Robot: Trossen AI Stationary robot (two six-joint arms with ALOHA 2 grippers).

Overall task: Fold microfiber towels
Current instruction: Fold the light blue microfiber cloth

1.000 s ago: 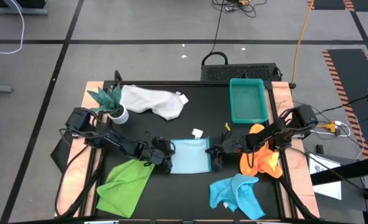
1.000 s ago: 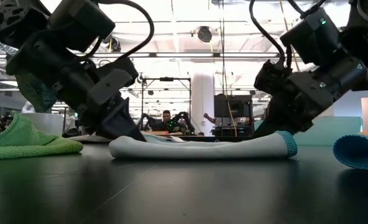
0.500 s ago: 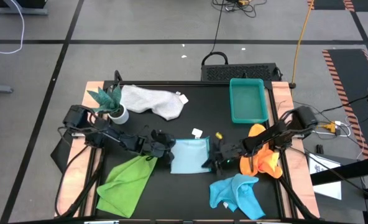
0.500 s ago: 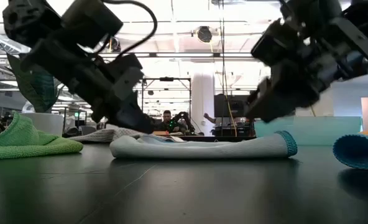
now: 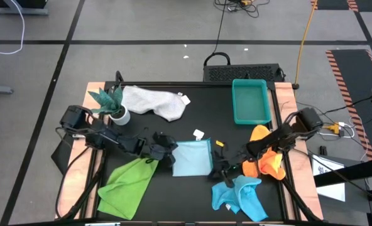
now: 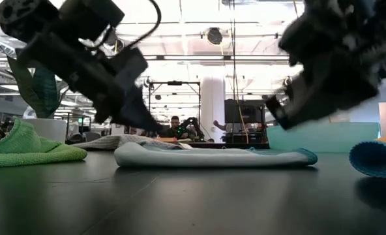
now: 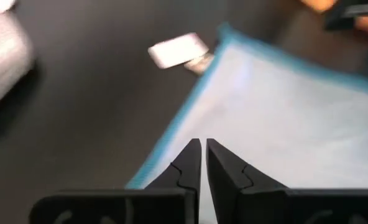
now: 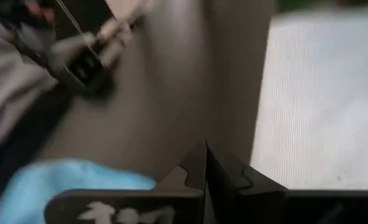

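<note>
High view: both grippers, left gripper (image 5: 168, 152) and right gripper (image 5: 220, 171), have lifted empty, pinched together, off the pale blue towel (image 5: 193, 157).

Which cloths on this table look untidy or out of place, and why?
Four lie crumpled rather than flat: the white-grey towel at the back, the lime green towel at front left, the turquoise towel at front right, and the orange towel bunched under the right arm. Only the pale blue towel lies flat.

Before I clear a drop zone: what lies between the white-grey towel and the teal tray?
Nothing; in the high view the table is bare from the white-grey towel to the teal tray.
</note>
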